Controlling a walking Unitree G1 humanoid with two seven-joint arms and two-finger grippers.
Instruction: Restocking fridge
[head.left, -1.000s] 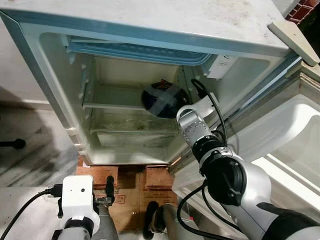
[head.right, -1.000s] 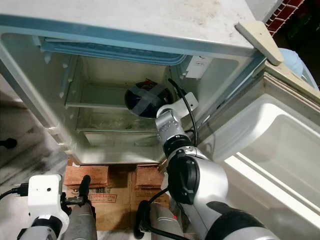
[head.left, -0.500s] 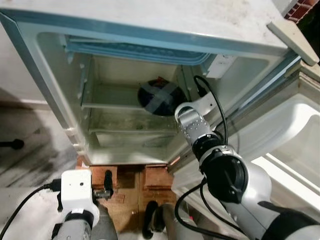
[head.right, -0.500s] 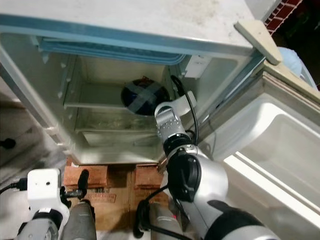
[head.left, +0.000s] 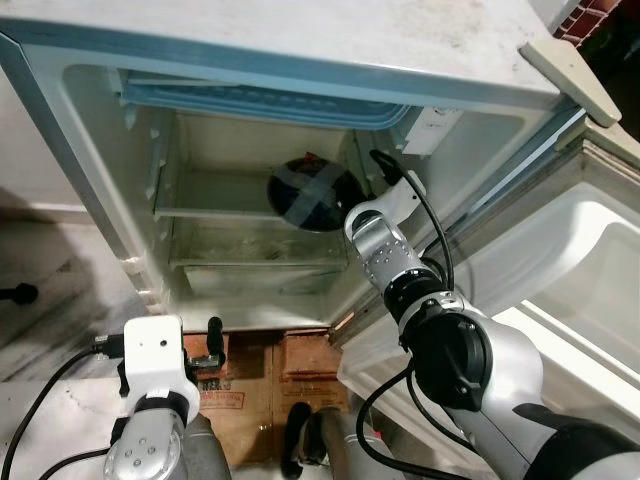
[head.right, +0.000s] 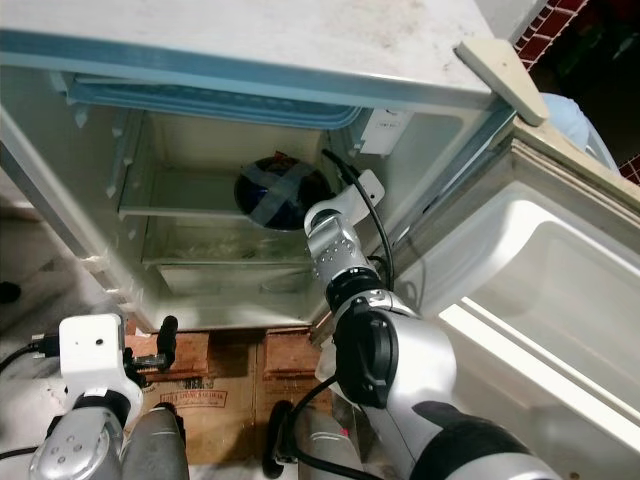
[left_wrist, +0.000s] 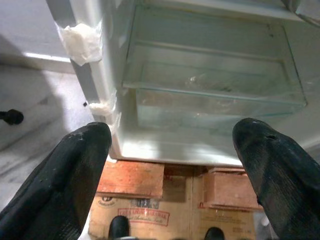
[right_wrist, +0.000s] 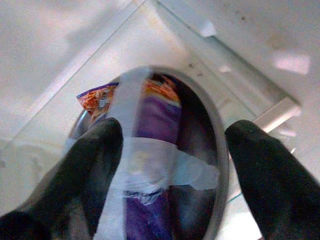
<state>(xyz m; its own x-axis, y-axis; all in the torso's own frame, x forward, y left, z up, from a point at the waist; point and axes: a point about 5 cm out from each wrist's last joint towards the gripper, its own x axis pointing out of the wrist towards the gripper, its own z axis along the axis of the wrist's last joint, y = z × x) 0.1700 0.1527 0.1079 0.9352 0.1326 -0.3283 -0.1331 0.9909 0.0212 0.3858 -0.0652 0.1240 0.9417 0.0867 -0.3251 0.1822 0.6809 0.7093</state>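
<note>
The dark bowl (head.left: 308, 195) — taped across its top — sits on the fridge (head.left: 300, 60) shelf (head.left: 215, 212), straight ahead of the right gripper (right_wrist: 170, 165), whose fingers spread wide either side without touching. The left gripper (left_wrist: 175, 165) hangs open, low — far from it.

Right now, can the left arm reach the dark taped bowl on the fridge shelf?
Probably not: the left gripper hangs low outside the fridge, and the right gripper already straddles the dark taped bowl.
</note>
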